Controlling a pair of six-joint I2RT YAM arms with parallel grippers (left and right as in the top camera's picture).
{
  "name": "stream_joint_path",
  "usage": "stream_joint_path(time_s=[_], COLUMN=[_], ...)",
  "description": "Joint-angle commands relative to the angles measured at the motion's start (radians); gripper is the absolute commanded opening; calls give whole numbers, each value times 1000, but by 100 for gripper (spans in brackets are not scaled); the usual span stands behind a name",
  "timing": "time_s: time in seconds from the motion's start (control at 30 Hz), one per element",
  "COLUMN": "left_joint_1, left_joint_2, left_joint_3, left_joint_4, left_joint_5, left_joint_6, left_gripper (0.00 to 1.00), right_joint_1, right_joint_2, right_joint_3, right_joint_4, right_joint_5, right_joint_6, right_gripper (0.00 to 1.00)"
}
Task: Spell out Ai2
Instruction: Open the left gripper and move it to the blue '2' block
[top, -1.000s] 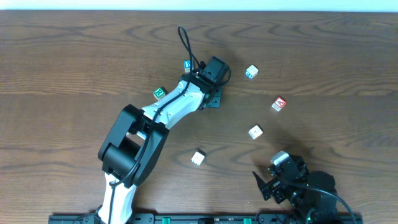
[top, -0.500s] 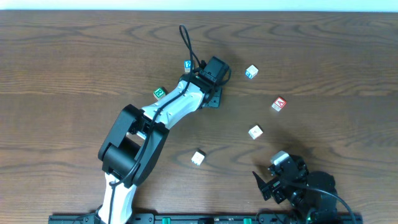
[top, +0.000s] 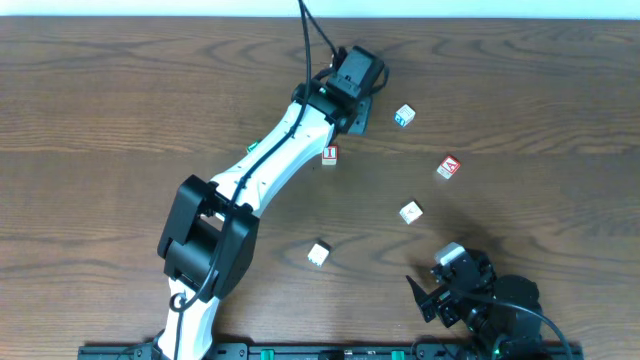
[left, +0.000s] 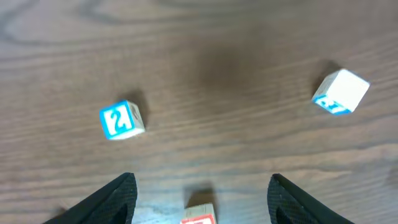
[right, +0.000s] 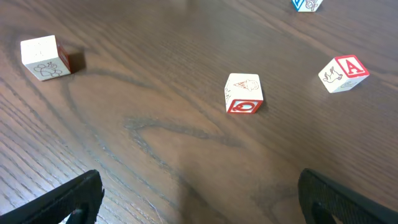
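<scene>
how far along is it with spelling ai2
Nothing looks lined up yet. The I cube, A cube and 2 cube lie apart on the table. In hand: nothing. The left gripper is open and empty above the table, and the right gripper is open too. Left to do: bring all three into a row reading A, I, 2.

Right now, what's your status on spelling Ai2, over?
Left gripper and right gripper open, empty. Pale red-I cube, pale blue-2 cube, pale red-A cube lie apart, unspelled. Nothing blocks them.

Left pincer (left: 203, 190) farther out, red I cube (top: 329, 154) newly visible.
</scene>
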Motion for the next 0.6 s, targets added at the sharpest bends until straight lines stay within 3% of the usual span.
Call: stream_joint_path(time_s=[0.0,0.23,0.57], left_joint_1=[4,16,153], left_joint_2=[-17,-14,41], left_joint_3=[19,19,19], left_joint_4=[-10,0,95], left_joint_5=[-31,-128,-60], left_joint_6=[28,-16,-119], left_gripper=[70,71,69], right_joint_1=[-9,-9,-9], right_joint_2=[-5,-5,-5], right_joint_3=[-12,-12,-12], right_joint_4=[-5,-5,-5], right_joint_5=[-14,-14,-14], right_joint_6=[10,11,11], right_gripper=[99,99,99])
